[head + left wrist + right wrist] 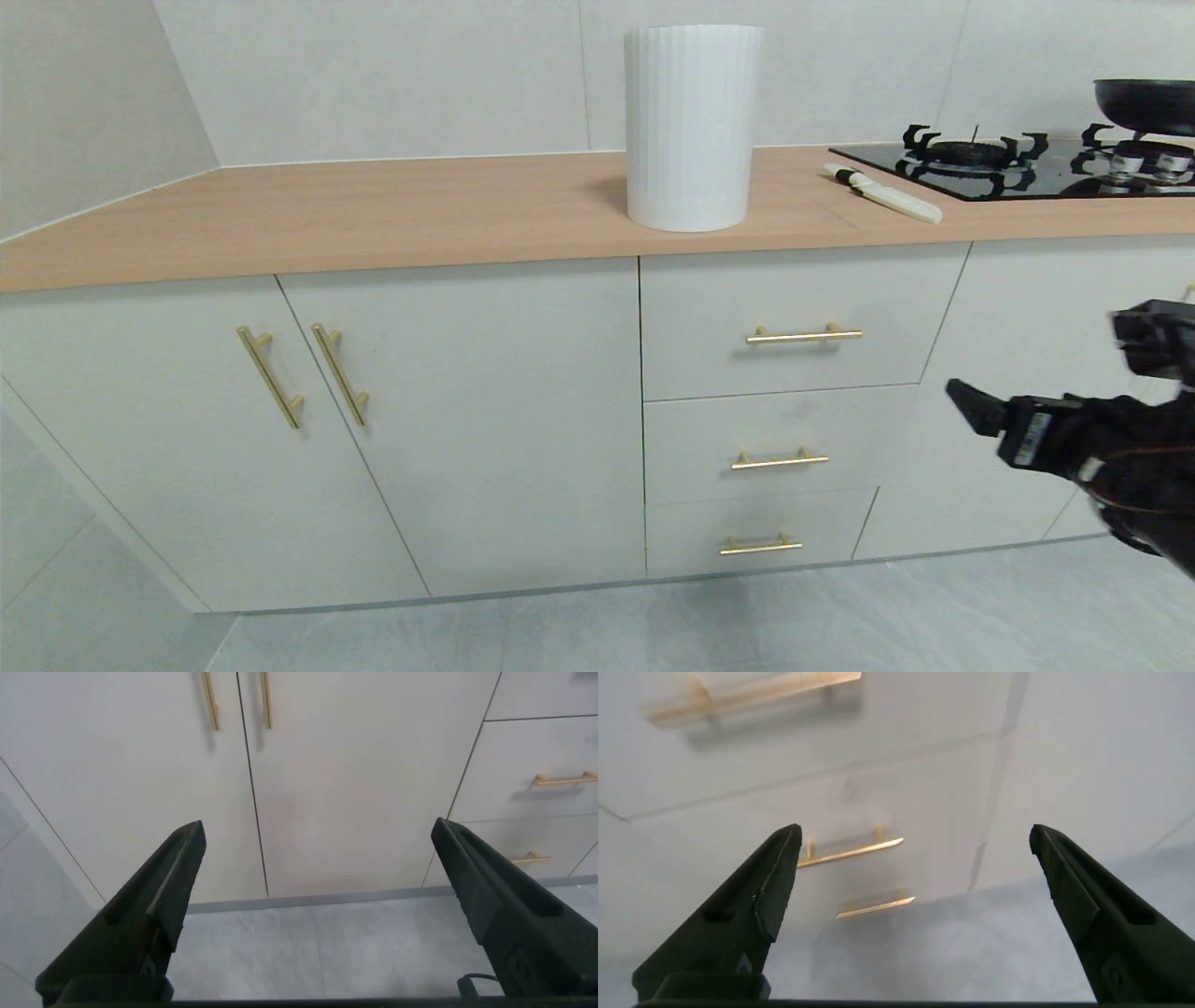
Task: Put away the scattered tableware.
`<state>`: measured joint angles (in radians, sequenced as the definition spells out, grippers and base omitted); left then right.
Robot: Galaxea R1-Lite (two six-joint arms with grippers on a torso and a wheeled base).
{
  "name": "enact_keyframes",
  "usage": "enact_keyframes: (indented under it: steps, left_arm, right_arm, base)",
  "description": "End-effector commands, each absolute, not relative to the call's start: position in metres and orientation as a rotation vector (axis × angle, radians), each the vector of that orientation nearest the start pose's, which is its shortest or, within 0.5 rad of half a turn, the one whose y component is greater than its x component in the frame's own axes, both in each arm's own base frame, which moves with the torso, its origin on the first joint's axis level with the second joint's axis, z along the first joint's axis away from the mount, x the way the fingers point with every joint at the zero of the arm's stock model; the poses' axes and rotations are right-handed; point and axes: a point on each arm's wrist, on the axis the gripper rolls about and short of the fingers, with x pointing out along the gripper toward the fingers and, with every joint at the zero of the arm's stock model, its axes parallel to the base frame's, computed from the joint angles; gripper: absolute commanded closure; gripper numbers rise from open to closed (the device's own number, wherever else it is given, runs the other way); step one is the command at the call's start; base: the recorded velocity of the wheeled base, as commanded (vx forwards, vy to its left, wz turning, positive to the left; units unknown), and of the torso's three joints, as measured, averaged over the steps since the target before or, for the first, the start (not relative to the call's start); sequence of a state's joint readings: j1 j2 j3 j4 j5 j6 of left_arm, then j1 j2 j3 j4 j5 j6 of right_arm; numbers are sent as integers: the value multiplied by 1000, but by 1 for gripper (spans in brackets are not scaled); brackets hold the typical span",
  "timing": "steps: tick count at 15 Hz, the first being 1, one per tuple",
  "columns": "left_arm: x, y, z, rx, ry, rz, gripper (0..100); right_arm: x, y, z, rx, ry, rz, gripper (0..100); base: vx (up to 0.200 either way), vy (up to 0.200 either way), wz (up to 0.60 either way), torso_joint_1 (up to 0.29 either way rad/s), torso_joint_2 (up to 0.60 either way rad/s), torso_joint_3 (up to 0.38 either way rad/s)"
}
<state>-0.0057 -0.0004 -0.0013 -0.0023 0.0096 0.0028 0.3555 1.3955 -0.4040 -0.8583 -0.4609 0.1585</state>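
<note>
A: Head view: white-bladed knife [882, 193] flat on the wooden countertop [373, 210], just beside the gas hob [1027, 168]. Ribbed white canister [691, 126] nearby, pale tiled wall [373, 75] behind.
B: Left wrist: left gripper [316, 831] spread wide, empty, facing cabinet doors [374, 775] above grey floor [308, 943].
A: Right wrist: right gripper [915, 849] equally wide, nothing held, before the brass-handled drawers [878, 793]

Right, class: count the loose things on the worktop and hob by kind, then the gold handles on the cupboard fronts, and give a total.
white container: 1
knife: 1
black pan: 1
door handles: 3
drawer handles: 3
Total: 9
</note>
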Motion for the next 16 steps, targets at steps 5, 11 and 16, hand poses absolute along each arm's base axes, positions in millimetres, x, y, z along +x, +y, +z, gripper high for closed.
enact_keyframes:
  steps: [5, 11, 16]
  left_arm:
    - [-23, 0, 76, 3, -5, 5, 0]
    - [-23, 0, 76, 3, -3, 3, 0]
    - [-23, 0, 76, 3, -3, 5, 0]
  right_arm:
    - [4, -8, 191, 59, -203, -240, 0]
    - [-46, -11, 166, 36, -275, -319, 0]
    - [-52, -8, 142, 22, -250, -359, 0]
  base:
    - [0, 0, 0, 0, 0, 0]
    - [0, 0, 0, 0, 0, 0]
    - [0, 0, 0, 0, 0, 0]
